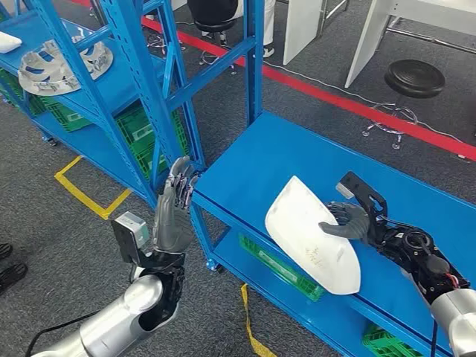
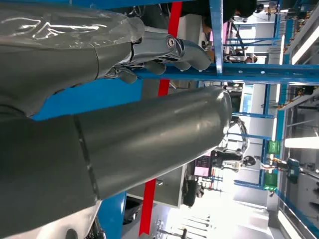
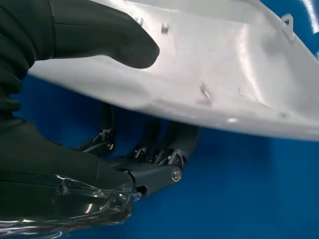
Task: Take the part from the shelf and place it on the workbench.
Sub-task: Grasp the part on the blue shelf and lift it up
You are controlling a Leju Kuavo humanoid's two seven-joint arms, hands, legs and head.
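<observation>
White plastic part, lower centre of the frame on the blue counter, gripped by our right robot hand; our left robot hand lower left, fingers apart, holds nothing

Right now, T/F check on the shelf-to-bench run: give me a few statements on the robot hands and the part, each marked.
1. The right robot hand grips the white part, thumb on one face and fingers under the other. True.
2. The left robot hand holds a second white part. False: it holds nothing, its fingers raised beside the blue shelf frame.
3. The white part is over the blue workbench. True.
4. A green crate sits on top of the workbench. False: the green crate is on the tier below the top.
</observation>
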